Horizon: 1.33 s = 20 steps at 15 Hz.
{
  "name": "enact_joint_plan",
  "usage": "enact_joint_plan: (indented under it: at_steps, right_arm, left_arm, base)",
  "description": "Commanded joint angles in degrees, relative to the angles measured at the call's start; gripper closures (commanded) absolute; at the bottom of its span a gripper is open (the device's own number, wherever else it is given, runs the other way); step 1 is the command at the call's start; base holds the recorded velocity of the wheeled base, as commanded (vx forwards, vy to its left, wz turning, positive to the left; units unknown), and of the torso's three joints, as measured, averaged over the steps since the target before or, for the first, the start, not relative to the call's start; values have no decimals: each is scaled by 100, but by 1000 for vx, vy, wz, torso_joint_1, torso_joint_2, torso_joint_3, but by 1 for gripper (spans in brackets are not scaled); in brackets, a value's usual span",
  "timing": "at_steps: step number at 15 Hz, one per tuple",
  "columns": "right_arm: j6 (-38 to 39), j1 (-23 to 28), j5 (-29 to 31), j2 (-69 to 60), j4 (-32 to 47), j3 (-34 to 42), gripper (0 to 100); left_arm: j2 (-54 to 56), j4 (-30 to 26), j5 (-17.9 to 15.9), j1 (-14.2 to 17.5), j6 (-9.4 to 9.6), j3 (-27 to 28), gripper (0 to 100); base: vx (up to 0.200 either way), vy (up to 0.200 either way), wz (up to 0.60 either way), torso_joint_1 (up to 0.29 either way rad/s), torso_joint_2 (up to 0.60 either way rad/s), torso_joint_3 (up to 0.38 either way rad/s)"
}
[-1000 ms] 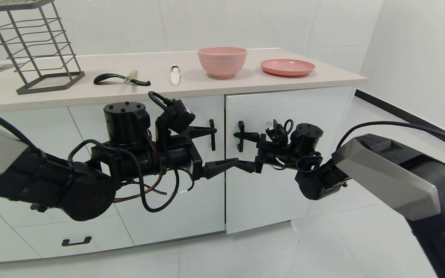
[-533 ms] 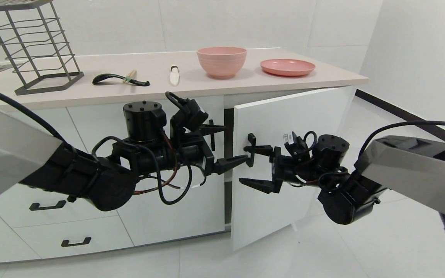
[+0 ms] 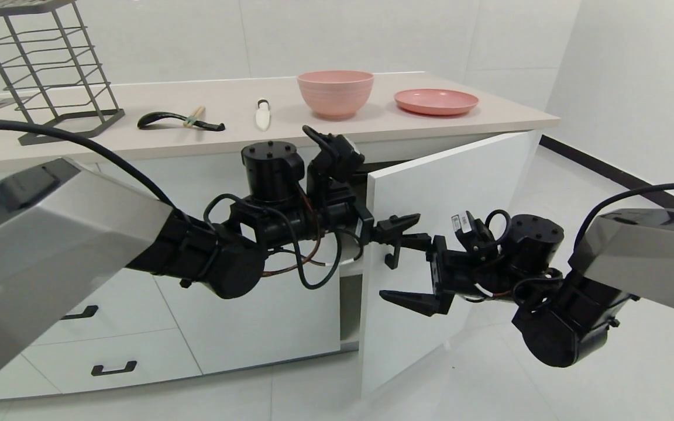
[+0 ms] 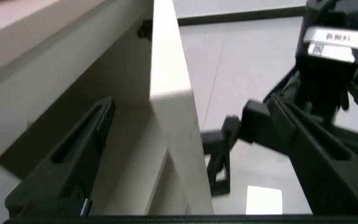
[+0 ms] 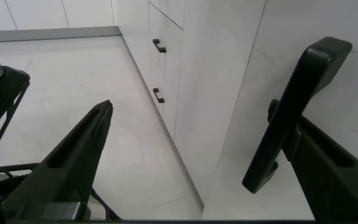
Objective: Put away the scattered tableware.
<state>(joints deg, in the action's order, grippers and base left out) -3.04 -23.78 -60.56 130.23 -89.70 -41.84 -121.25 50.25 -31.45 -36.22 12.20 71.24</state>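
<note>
Door (image 3: 460, 193) ajar: right gripper (image 3: 392, 266) wide, one finger hooked behind handle (image 3: 392, 256), left gripper (image 3: 400, 225) wide astride the door edge, so pull along the hinge arc, not straight; bowl (image 3: 336, 92), plate (image 3: 436, 100), spoon (image 3: 155, 120) sit on counter (image 3: 489, 120).

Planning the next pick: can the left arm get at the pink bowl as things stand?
Probably not directly. The left gripper sits below the countertop, open astride the edge of the open cabinet door; it would have to back off and rise first. Nothing stands over the pink bowl.
</note>
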Motion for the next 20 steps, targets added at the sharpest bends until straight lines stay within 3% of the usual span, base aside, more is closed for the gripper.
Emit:
enact_joint_plan:
  at_steps: [1,5,7,14,16,20]
  right_arm:
    - [-22,58,-8,-42,-30,-35,0]
    - [-39,401,1,-24,-30,-26,0]
    - [-57,550,1,29,-30,9,0]
    - [-224,823,9,125,-30,299,0]
    - [-452,770,115,-288,-30,1020,0]
    - [-496,796,563,-2125,-30,2531,0]
  left_arm:
    - [-92,108,-19,-228,-86,13,0]
    - [128,161,-19,-219,-130,-357,0]
    - [312,152,34,-228,-253,-620,0]
    - [286,169,43,-316,-262,-629,0]
    - [224,169,122,-316,-262,-594,0]
    - [198,161,763,-342,-245,-585,0]
  base:
    - [0,0,0,0,0,0]
    - [0,0,0,0,0,0]
    - [0,0,0,0,0,0]
    - [0,0,0,0,0,0]
    - [0,0,0,0,0,0]
    - [0,0,0,0,0,0]
